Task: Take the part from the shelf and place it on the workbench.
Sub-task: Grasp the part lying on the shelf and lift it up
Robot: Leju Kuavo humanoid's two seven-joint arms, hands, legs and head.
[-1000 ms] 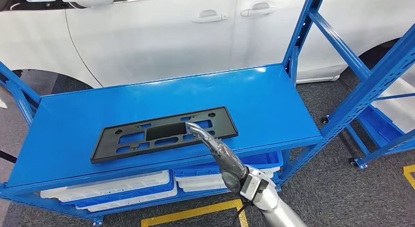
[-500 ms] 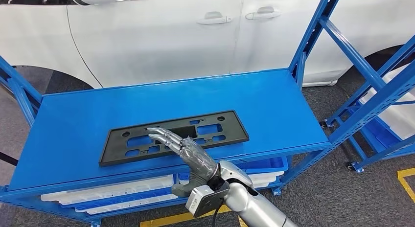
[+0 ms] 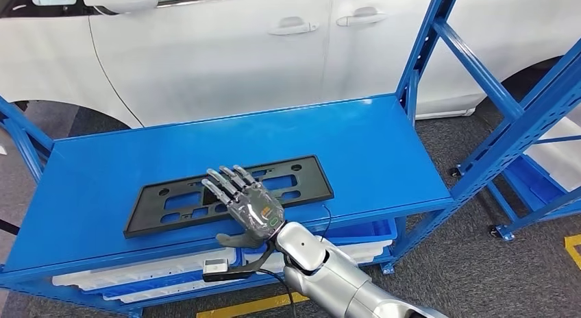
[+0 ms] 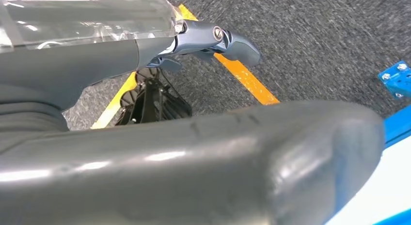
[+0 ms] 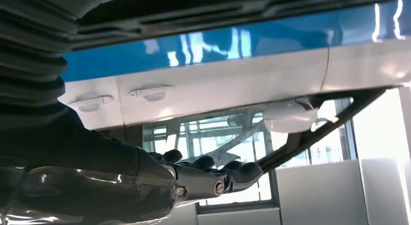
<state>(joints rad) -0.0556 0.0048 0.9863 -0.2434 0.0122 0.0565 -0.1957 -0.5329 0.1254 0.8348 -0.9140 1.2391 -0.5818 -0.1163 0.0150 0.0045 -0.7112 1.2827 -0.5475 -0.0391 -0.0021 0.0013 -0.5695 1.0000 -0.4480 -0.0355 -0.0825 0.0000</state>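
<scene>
A glossy blue steel shelf point(image 3: 384, 136) stands on speckled grey carpet before a white car point(image 3: 226, 51), with white trays point(image 3: 147, 273) stacked beneath. The part point(image 3: 301, 181), a flat matte-black rectangular plate with cut-outs, lies on its near half. The right hand point(image 3: 245, 203) spreads empty over the part's middle; whether the left hand point(image 4: 213, 38) holds anything is unclear.

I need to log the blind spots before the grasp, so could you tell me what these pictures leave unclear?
- Head view: the right robot hand covers the middle of the black part; contact cannot be told.
- Head view: white trays are mostly hidden under the shelf top.
- Left wrist view: the left robot hand is a close blur; its fingers are unclear.
</scene>
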